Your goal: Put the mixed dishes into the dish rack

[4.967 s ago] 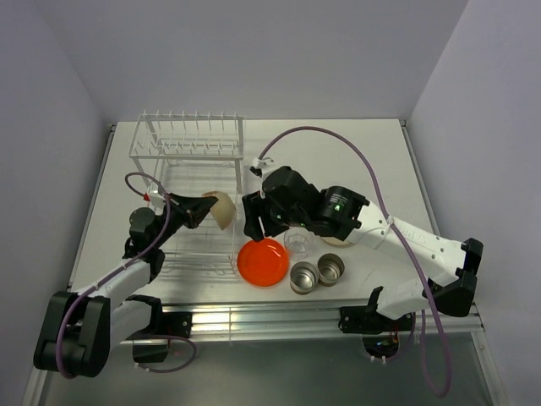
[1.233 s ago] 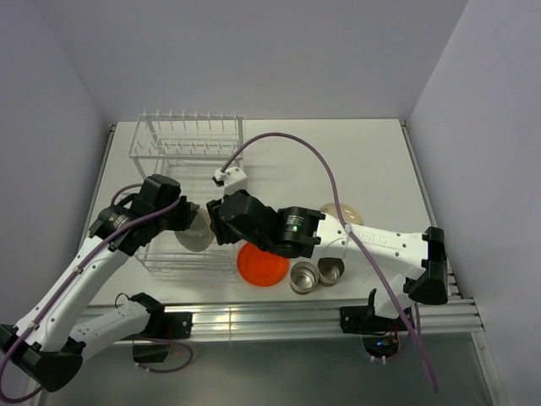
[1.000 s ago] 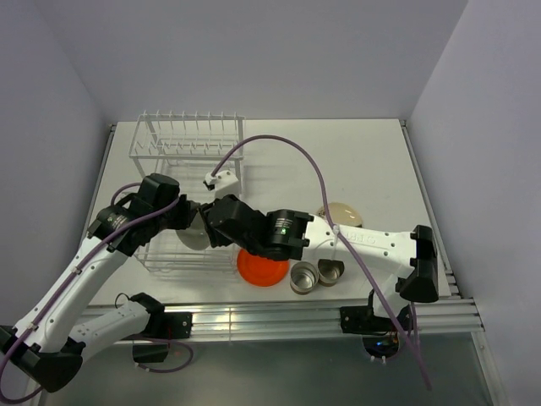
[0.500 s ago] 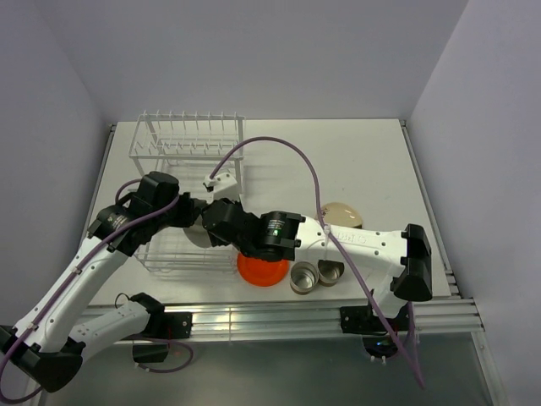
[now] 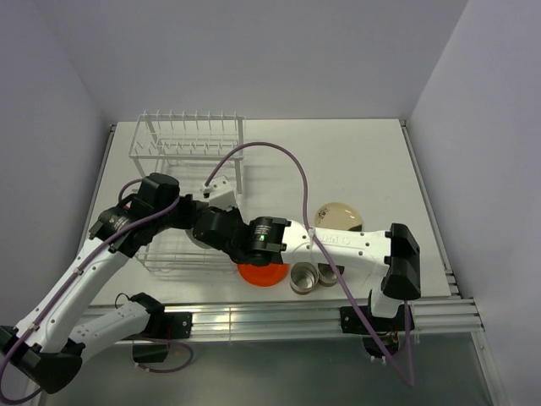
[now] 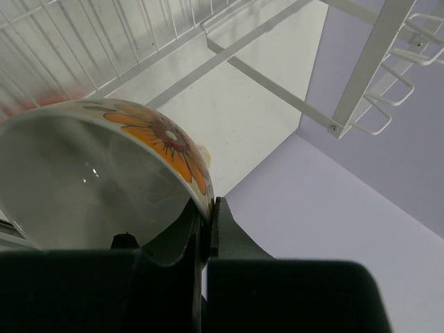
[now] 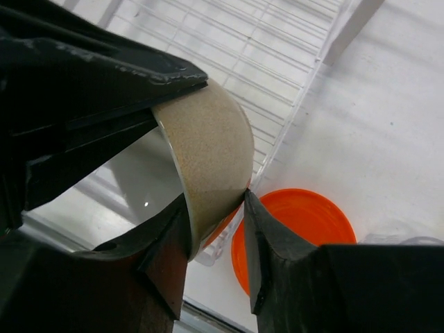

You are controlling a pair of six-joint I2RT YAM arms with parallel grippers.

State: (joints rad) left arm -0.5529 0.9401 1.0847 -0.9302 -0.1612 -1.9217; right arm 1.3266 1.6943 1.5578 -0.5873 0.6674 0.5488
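Note:
The white-beige bowl [image 5: 195,238], with an orange flower pattern on its rim [image 6: 166,135], hangs tilted over the white wire dish rack [image 5: 182,152]. My left gripper [image 5: 189,222] is shut on the bowl's rim [image 6: 208,215]. My right gripper [image 5: 208,233] has one finger inside and one outside the bowl's wall [image 7: 208,146], still closing on it [image 7: 215,208]. The orange-red plate [image 5: 262,275] lies just right of the rack. Two steel cups [image 5: 303,277] [image 5: 328,272] stand beside it. The cream plate [image 5: 340,215] lies further right. The clear glass is hidden under the right arm in the top view.
The rack's raised row of prongs [image 5: 190,123] is at its far end, its basket floor [image 7: 229,41] under the bowl. The right arm stretches across the plate and cups. The left gripper's black body [image 7: 90,76] crowds the bowl's upper side.
The right arm has swung left toward the rack and its fingers have come around the bowl's wall. The left gripper keeps the bowl over the basket, nearly still.

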